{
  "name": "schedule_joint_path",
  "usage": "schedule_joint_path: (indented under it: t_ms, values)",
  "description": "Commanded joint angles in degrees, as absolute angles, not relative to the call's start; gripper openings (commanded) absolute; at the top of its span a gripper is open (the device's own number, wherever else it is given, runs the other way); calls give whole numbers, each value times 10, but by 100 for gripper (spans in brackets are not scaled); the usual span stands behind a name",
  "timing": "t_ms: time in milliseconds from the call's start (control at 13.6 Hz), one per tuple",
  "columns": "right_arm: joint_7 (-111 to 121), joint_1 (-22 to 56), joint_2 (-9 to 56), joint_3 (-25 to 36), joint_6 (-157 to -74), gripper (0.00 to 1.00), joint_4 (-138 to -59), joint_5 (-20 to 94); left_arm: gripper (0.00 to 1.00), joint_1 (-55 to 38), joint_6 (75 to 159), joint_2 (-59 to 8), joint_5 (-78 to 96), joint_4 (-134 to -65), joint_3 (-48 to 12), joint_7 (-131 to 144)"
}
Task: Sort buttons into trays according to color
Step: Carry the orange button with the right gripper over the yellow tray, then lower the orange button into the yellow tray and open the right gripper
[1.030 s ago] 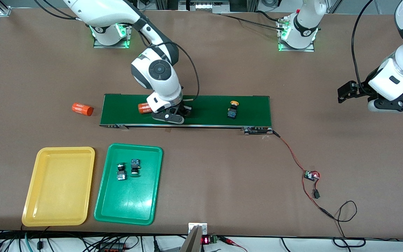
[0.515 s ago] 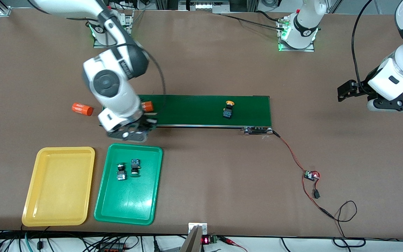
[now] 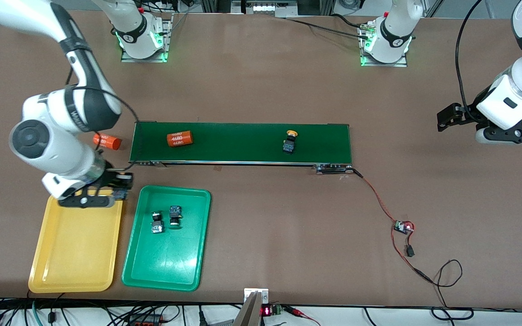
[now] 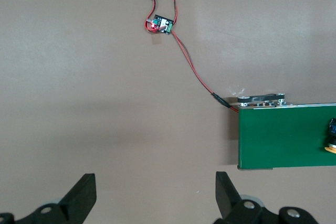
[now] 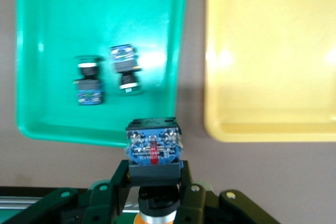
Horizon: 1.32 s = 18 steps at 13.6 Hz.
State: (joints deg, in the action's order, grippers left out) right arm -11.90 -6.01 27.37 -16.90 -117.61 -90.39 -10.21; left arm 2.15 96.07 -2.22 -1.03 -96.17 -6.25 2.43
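My right gripper (image 3: 119, 194) is shut on a yellow-capped button (image 5: 153, 145) with a blue body. It holds the button above the table, by the conveyor-side edges of the yellow tray (image 3: 75, 271) and the green tray (image 3: 166, 271), over the gap between them. Two green-capped buttons (image 3: 156, 222) (image 3: 175, 215) lie in the green tray; they also show in the right wrist view (image 5: 87, 82) (image 5: 126, 69). Another yellow-capped button (image 3: 290, 141) lies on the conveyor belt (image 3: 243, 149). My left gripper (image 3: 452, 120) is open and empty, waiting above the table at the left arm's end.
One orange cylinder (image 3: 179, 138) lies on the belt, and another (image 3: 107, 141) lies on the table beside the belt's end, partly hidden by my right arm. A red-and-black wire with a small circuit board (image 3: 403, 227) runs from the belt's other end. The yellow tray holds nothing.
My right arm has lifted the button off the belt and carried it to the trays. The belt's button and orange cylinder have shifted toward the right arm's end. The left arm has not moved.
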Motion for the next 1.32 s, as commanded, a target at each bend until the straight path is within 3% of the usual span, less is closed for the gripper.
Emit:
schedule_joint_path:
  t_ms: [0, 147, 515, 1030, 1178, 1251]
  values:
    - [-38, -77, 300, -134, -1181, 19, -869, -98, 100, 20, 952, -23, -5, -945, -65, 15]
    - [5, -100, 327, -112, -1207, 19, -865, -100, 100, 19, 952, -25, -5, -944, -65, 15]
    - [95, -134, 401, -78, -1363, 20, -862, -101, 100, 19, 952, -25, -6, -943, -66, 13]
    - [128, -147, 456, -69, -1454, 22, -861, -102, 100, 18, 952, -27, -6, -940, -66, 11]
    - [140, -149, 464, -64, -1470, 28, -861, -102, 100, 18, 952, -27, -6, -940, -66, 11]
    - [140, -149, 467, -64, -1474, 39, -861, -102, 100, 18, 952, -27, -6, -940, -66, 11]
